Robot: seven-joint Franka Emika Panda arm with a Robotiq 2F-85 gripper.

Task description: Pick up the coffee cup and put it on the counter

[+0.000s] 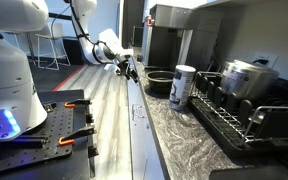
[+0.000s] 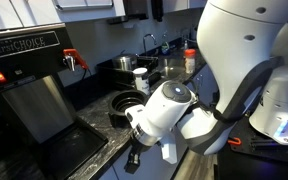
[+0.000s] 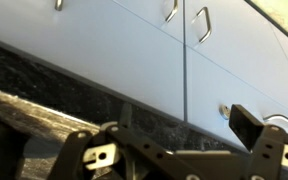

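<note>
The coffee cup [image 1: 159,82] is a squat dark round vessel on the speckled stone counter [image 1: 184,140], in front of the coffee machine [image 1: 169,40]. It also shows in an exterior view, the coffee cup [image 2: 127,103] lying beside my white arm. My gripper [image 1: 130,68] is at the counter's front edge, a short way left of the cup and apart from it. In the wrist view the gripper [image 3: 179,145] stands open with nothing between its fingers [image 3: 256,125]. The cup is partly in the wrist view, at its lower left edge.
A tall white canister [image 1: 182,86] stands right beside the cup. Behind it a black dish rack [image 1: 229,110] holds a steel pot [image 1: 246,78]. The black perforated robot table [image 1: 44,130] stands across a strip of floor from the counter. White cabinet doors [image 3: 134,40] fill much of the wrist view.
</note>
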